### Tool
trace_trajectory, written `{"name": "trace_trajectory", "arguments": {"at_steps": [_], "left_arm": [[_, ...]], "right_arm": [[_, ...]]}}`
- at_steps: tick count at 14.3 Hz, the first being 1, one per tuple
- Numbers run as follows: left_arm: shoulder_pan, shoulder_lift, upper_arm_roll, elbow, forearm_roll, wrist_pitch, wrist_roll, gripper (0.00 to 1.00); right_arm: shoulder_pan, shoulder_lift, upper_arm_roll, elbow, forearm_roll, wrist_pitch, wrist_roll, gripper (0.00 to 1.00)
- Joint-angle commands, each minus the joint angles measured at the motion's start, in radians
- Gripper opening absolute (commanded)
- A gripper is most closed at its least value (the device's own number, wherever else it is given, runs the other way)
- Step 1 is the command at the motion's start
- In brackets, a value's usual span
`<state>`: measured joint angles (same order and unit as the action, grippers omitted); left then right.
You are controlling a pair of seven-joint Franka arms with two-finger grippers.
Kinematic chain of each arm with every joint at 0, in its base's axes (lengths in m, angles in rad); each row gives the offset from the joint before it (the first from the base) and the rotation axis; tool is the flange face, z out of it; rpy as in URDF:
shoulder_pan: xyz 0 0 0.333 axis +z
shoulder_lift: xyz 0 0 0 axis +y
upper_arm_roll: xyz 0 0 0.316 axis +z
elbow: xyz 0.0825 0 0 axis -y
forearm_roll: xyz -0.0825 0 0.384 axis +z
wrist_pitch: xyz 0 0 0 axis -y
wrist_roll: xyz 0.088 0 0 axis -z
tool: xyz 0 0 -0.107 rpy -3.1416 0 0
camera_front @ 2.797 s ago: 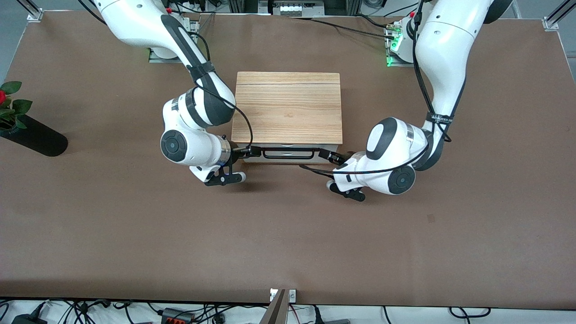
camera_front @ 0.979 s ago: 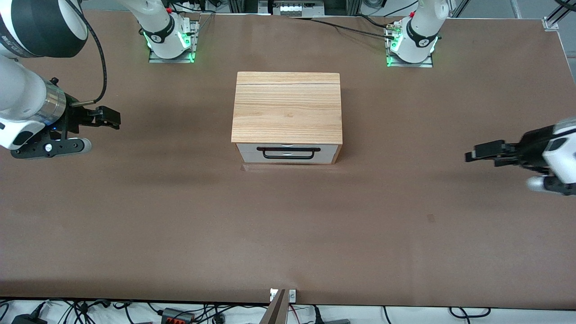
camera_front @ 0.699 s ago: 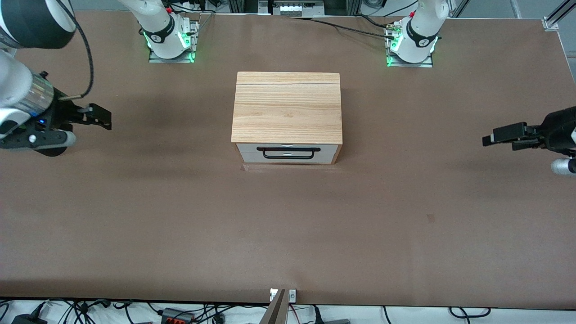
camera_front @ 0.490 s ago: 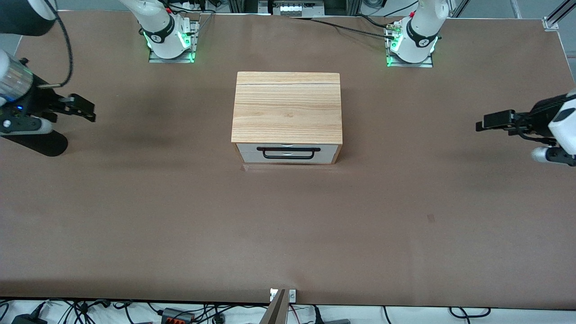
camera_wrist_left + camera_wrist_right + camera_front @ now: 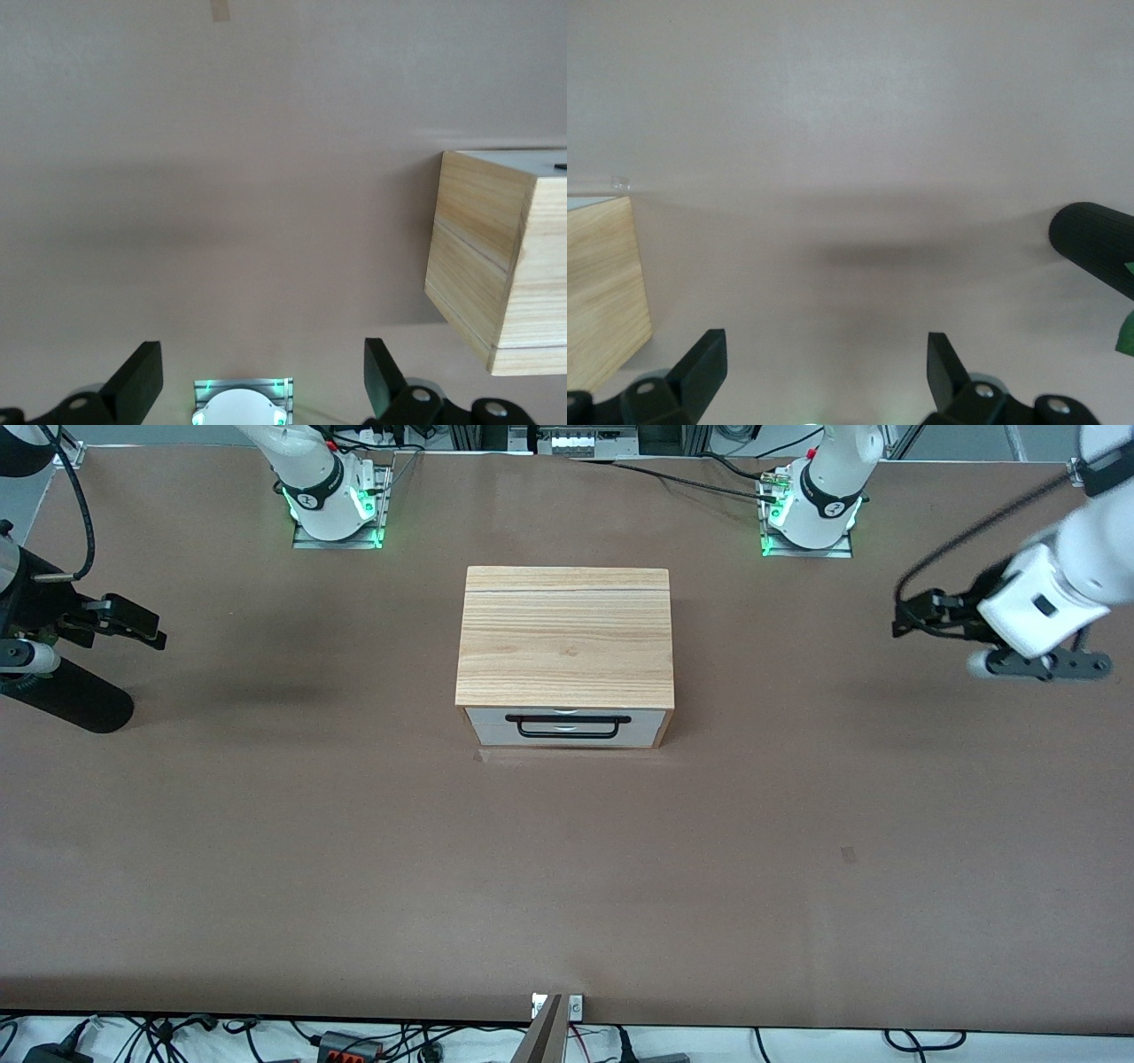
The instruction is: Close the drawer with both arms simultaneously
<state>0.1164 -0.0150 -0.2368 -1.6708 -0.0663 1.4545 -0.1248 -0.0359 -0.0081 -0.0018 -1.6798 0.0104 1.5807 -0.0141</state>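
Hidden: the right arm (image 5: pixel 18 593) is cut off at the front view's edge, only its wrist and gripper showing; the left arm (image 5: pixel 1076 558) is cut too, and blurred.
Vase: a black vase (image 5: pixel 75 700) at the right arm's end of the table is partly covered by that arm's wrist; its contents cannot be made out.
Drawer: one drawer (image 5: pixel 567 727), pushed in flush with the cabinet (image 5: pixel 565 638) at mid-table, its black handle (image 5: pixel 567 726) untouched.
Left gripper (image 5: pixel 917 615): in the air over bare table (image 5: pixel 567 868) at its own end, well apart from the cabinet; fingers (image 5: pixel 137 376) spread wide, holding nothing.
Right gripper (image 5: pixel 133 622): over the table near the vase; fingers (image 5: pixel 704 363) wide apart, empty.
Count: two arms, two green-lit bases (image 5: pixel 337 509), one cabinet, one drawer, one vase.
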Motion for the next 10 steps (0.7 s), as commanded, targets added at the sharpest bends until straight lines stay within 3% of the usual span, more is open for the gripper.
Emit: {"name": "trace_trajectory", "arguments": {"at_steps": [1, 10], "left_arm": [[0.014, -0.086, -0.024, -0.110, 0.026, 0.055, -0.019, 1.00], [0.074, -0.131, -0.016, -0.188, 0.025, 0.118, 0.093, 1.00]], "right_arm": [[0.034, -0.003, -0.020, 0.048, 0.010, -0.028, -0.006, 1.00], [0.048, 0.031, -0.021, 0.068, 0.013, -0.025, 0.013, 1.00]]}}
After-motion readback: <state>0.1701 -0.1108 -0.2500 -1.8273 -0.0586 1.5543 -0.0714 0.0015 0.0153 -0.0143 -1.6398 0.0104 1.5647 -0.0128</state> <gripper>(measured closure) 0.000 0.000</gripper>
